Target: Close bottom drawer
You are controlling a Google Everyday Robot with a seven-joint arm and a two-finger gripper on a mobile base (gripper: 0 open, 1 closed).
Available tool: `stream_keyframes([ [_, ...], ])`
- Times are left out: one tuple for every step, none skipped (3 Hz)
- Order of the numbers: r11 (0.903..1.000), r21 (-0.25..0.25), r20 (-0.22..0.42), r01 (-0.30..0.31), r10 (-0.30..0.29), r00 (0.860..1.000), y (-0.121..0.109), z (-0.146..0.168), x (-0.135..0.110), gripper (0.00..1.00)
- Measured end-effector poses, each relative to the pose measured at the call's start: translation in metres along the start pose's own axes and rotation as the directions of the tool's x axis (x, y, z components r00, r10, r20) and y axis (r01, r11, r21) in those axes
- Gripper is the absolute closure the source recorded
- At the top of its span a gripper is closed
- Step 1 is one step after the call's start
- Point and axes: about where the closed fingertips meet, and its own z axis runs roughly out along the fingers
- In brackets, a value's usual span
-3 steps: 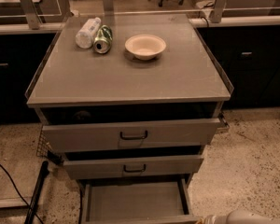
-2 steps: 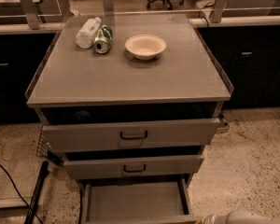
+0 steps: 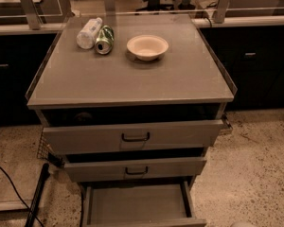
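The bottom drawer (image 3: 135,203) is the lowest and narrowest of three grey drawers in a grey metal cabinet (image 3: 132,79). It is pulled far out and its plain grey inside shows. Its front panel (image 3: 144,222) lies along the bottom edge of the camera view, and its handle is out of view. The mid-width drawer (image 3: 135,168) and the widest drawer (image 3: 132,136) above it are each pulled out a little, and both show black loop handles. My gripper is not in view.
On the cabinet top lie a white bottle (image 3: 89,32), a green can (image 3: 104,39) and a pale bowl (image 3: 147,47). Dark counters stand behind the cabinet on both sides. A black cable and pole (image 3: 38,197) are on the speckled floor at the left.
The pale arm that showed at the bottom right edge has dropped out of view. The drawers and the things on top have not moved.
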Motion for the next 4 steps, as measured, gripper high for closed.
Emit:
stream_keyframes([
  [0.9999,0.013,0.029,-0.004,0.003,1.0,0.007,0.035,0.018,1.0],
  [0.9906,0.114,0.029,0.075,-0.079,0.996,0.015,0.054,0.023,1.0],
  [0.9715,0.163,-0.009,0.172,-0.173,0.985,0.026,0.059,0.013,1.0],
  [0.9585,0.23,-0.029,0.169,-0.167,0.986,0.01,0.057,0.014,1.0],
])
